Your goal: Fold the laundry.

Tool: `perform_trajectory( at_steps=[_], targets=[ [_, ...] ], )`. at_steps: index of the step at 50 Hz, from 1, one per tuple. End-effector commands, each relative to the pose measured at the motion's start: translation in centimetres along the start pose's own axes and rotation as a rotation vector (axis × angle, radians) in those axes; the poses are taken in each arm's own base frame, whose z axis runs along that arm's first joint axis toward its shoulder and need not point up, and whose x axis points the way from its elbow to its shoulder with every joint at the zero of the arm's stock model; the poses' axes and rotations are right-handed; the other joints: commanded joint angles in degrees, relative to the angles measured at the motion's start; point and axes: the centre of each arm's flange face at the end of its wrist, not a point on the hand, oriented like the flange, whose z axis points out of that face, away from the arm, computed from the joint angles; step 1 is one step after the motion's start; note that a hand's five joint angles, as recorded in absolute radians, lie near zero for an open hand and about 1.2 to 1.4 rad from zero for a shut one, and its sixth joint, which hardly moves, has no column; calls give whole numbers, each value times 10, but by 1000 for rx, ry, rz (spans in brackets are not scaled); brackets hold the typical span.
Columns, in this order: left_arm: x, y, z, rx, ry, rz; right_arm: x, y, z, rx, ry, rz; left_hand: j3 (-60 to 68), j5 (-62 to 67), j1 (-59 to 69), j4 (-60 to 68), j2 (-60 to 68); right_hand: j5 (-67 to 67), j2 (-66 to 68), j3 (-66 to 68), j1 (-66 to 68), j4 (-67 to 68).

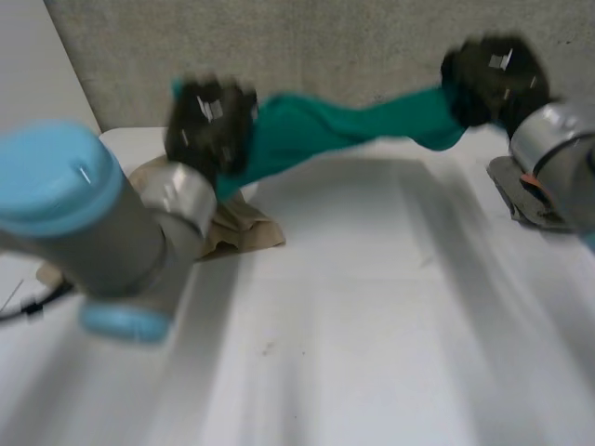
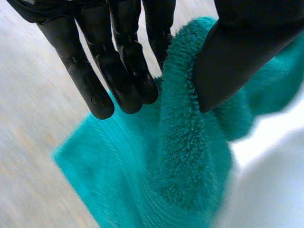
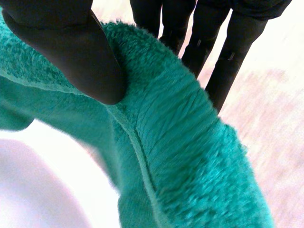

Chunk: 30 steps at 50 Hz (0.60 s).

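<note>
Head view: left hand [image 1: 212,125] and right hand [image 1: 493,79] hold a towel [image 1: 344,125] stretched above the table [image 1: 372,307]. Each pinches one end between thumb and fingers [image 2: 118,71]. A cloth [image 1: 244,228] lies beneath the left hand.

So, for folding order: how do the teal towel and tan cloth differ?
The teal towel is stretched in the air between left robot hand and right robot hand; the tan cloth lies rumpled on the table. Both pinch the teal towel; neither holds the tan cloth.
</note>
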Motion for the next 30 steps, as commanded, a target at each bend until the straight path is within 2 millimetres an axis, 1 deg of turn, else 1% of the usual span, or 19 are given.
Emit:
perform_trajectory(
  at_steps=[1, 2, 4, 5, 6, 8, 9, 10, 12, 13, 15, 16, 19, 20, 23, 24, 26, 27, 30],
  targets=[
    [51, 67, -71, -290, 103, 50, -39, 93, -44, -402, -140, -47, 118, 150, 128, 113, 116, 135, 124, 117, 151, 112],
    [54, 69, -77, -311, 113, 54, -42, 101, -49, -429, -149, -56, 115, 147, 125, 110, 113, 135, 124, 117, 151, 112],
    [58, 72, -87, -350, 130, 61, -45, 111, -55, -462, -159, -74, 29, 62, 39, 24, 28, 135, 124, 117, 151, 112],
    [59, 70, -94, -383, 143, 62, -47, 118, -59, -485, -160, -79, -126, -94, -116, -131, -128, 135, 124, 117, 151, 112],
    [59, 69, -97, -400, 150, 58, -48, 121, -61, -495, -159, -83, -249, -217, -239, -254, -251, 135, 124, 117, 151, 112],
    [57, 63, -101, -423, 160, 49, -47, 123, -62, -501, -149, -86, -429, -397, -419, -434, -431, 135, 124, 117, 151, 112],
    [52, 54, -102, -427, 166, 40, -46, 126, -64, -513, -139, -90, -544, -511, -534, -549, -545, 135, 124, 117, 151, 112],
    [50, 47, -100, -422, 168, 33, -45, 126, -65, -517, -136, -90, -565, -532, -555, -570, -567, 135, 124, 117, 151, 112],
    [42, 38, -96, -419, 171, 22, -44, 124, -66, -516, -130, -94, -582, -550, -572, -587, -584, 135, 124, 117, 151, 112],
    [32, 27, -88, -407, 168, 10, -43, 122, -67, -516, -128, -96, -582, -550, -572, -587, -584, 135, 124, 117, 151, 112],
    [22, 21, -79, -399, 168, -2, -43, 120, -68, -517, -130, -95, -582, -550, -572, -587, -584, 135, 124, 117, 151, 112],
    [10, 16, -67, -390, 169, -17, -43, 118, -70, -517, -131, -93, -582, -550, -572, -587, -584, 135, 124, 117, 151, 112],
    [-6, 15, -50, -392, 176, -43, -43, 115, -72, -515, -134, -92, -542, -509, -531, -547, -543, 135, 124, 117, 151, 112],
    [-15, 15, -41, -405, 192, -57, -44, 113, -73, -512, -137, -91, -513, -481, -503, -518, -515, 135, 124, 117, 151, 112],
    [-25, 23, -29, -445, 224, -76, -44, 110, -74, -510, -143, -89, -503, -470, -493, -508, -505, 135, 124, 117, 151, 112],
    [-29, 29, -22, -473, 253, -90, -45, 109, -75, -510, -150, -87, -496, -464, -486, -501, -498, 135, 124, 117, 151, 112],
    [-32, 36, -17, -513, 280, -104, -45, 108, -76, -512, -156, -85, -481, -449, -471, -486, -483, 135, 124, 117, 151, 112],
    [-33, 44, -14, -557, 306, -107, -45, 108, -76, -514, -155, -84, -474, -442, -464, -479, -476, 135, 124, 117, 151, 112],
    [-35, 57, -12, -624, 333, -82, -44, 107, -78, -521, -158, -79, -474, -442, -464, -479, -476, 135, 124, 117, 151, 112]
  ],
)
